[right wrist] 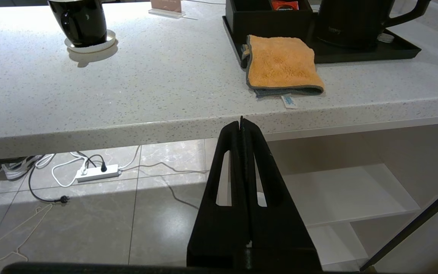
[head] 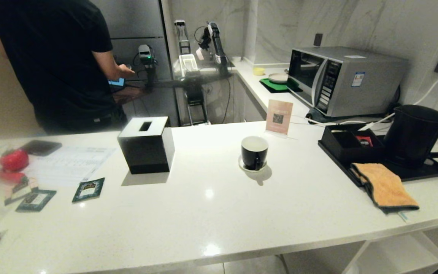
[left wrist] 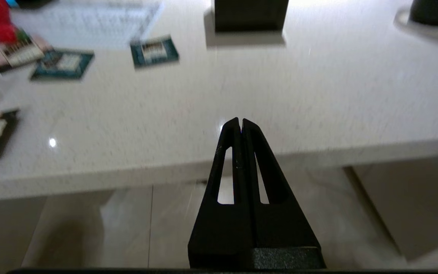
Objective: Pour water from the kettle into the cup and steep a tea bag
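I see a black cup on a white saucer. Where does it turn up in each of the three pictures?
Head view: cup mid-counter, right of the black tissue box.
Left wrist view: only its base, top right corner.
Right wrist view: top left.
Shared landmark: its white saucer.

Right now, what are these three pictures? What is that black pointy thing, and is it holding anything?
They come from a robot with two arms. The wide picture is from a camera on its head, looking down at a white counter. The other two are from cameras on its wrists.

The black pointy thing is a gripper, the robot's hand. You see the left gripper in one wrist picture and the right gripper in the other. Both have their fingers pressed shut and hold nothing, hanging by the counter's front edge.

On the counter stand a black cup on a saucer, a black kettle on a tray, an orange cloth, a black tissue box and green sachets. A microwave sits behind. A person stands at the back.
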Controlling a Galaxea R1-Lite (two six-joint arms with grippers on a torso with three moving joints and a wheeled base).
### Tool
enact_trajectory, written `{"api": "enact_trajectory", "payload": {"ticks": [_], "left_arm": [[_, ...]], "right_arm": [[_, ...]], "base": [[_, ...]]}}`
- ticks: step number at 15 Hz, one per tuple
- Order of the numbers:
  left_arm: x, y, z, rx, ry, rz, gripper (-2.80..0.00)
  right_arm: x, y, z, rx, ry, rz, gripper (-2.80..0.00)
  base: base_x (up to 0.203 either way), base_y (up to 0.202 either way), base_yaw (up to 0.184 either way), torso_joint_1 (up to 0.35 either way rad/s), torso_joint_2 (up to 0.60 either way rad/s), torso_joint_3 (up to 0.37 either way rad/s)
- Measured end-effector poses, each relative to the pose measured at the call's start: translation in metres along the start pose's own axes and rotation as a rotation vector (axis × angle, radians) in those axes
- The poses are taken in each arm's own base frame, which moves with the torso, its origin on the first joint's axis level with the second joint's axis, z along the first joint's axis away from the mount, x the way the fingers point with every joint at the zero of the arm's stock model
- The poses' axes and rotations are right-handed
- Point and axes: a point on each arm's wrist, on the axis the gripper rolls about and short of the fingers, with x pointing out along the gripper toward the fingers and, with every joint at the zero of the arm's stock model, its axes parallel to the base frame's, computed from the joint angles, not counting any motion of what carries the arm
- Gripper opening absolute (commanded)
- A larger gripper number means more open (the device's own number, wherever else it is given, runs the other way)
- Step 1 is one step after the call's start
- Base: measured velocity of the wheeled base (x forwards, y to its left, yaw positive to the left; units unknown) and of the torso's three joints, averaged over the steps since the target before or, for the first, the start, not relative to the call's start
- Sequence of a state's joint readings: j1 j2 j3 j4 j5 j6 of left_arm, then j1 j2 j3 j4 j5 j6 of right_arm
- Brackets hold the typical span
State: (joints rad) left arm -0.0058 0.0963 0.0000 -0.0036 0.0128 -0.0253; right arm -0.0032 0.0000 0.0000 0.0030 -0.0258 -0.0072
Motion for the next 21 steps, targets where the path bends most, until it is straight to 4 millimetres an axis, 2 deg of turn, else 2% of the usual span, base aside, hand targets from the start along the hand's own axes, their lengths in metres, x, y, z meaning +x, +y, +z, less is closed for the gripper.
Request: {"api": "enact_trajectory", "payload": {"ticks": [5, 21], "left_arm": [[-0.0066, 0.0001, -0.0025, -0.003, -0.086, 0.002, -2.8], [-0.0072, 0.0001, -0.0028, -0.004, -0.094, 0.002, -2.8]], "right_arm": [[0.0, 0.0, 0.0, 0.0, 0.0, 0.0, -2.8], [0.0, 0.0, 0.0, 0.002, 0.0, 0.0, -2.8]], "base": [[0.0, 0.0, 0.0, 0.0, 0.0, 0.0], [0.0, 0.0, 0.0, 0.0, 0.0, 0.0]]}}
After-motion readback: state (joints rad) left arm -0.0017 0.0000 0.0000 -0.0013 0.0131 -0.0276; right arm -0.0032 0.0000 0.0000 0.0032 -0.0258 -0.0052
